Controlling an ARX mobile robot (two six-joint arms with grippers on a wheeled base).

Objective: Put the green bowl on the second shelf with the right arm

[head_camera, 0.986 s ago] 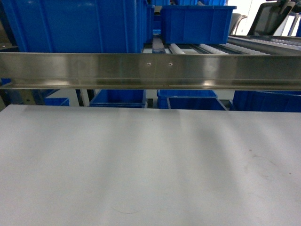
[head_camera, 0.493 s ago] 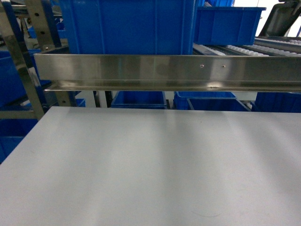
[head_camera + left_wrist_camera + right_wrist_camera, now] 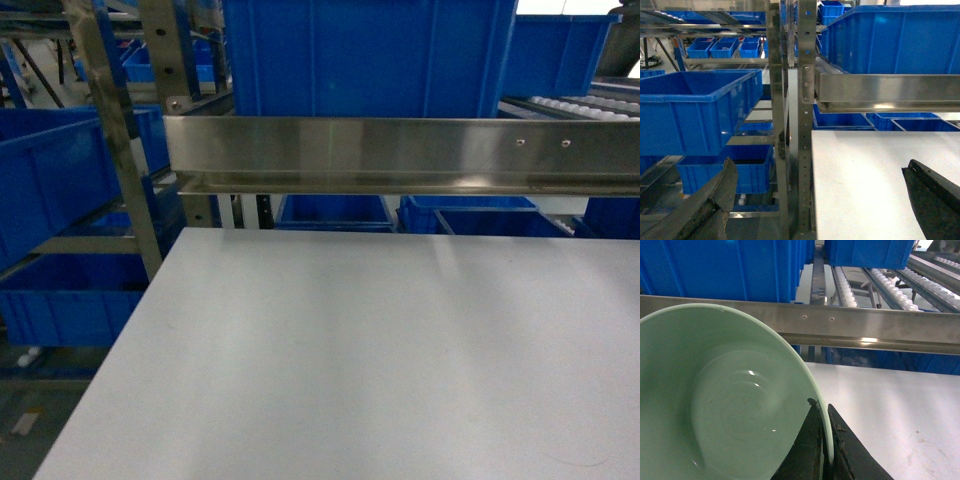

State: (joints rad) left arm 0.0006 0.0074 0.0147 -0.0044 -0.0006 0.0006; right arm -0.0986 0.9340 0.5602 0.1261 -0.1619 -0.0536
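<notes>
The green bowl (image 3: 725, 400) fills the left of the right wrist view, its pale mint inside facing the camera. My right gripper (image 3: 822, 407) is shut on its rim, one finger inside and one outside the wall. It hangs over the white shelf board (image 3: 900, 410), in front of the steel rail (image 3: 865, 325). My left gripper (image 3: 820, 175) is open and holds nothing, one finger (image 3: 710, 200) past the board's left edge, the other over the white board (image 3: 875, 175). Neither gripper nor the bowl shows in the head view, only the white shelf board (image 3: 380, 350) and the steel rail (image 3: 400, 155).
Large blue crates (image 3: 370, 55) stand on the level above the rail, and more blue crates (image 3: 690, 110) fill the rack to the left. A perforated steel upright (image 3: 805, 115) stands at the board's left edge. Roller tracks (image 3: 890, 285) run behind the rail at right.
The head view has swung left: the rail's left end, the rack upright and the left-hand crates have come into sight, and the board's left edge now shows.
</notes>
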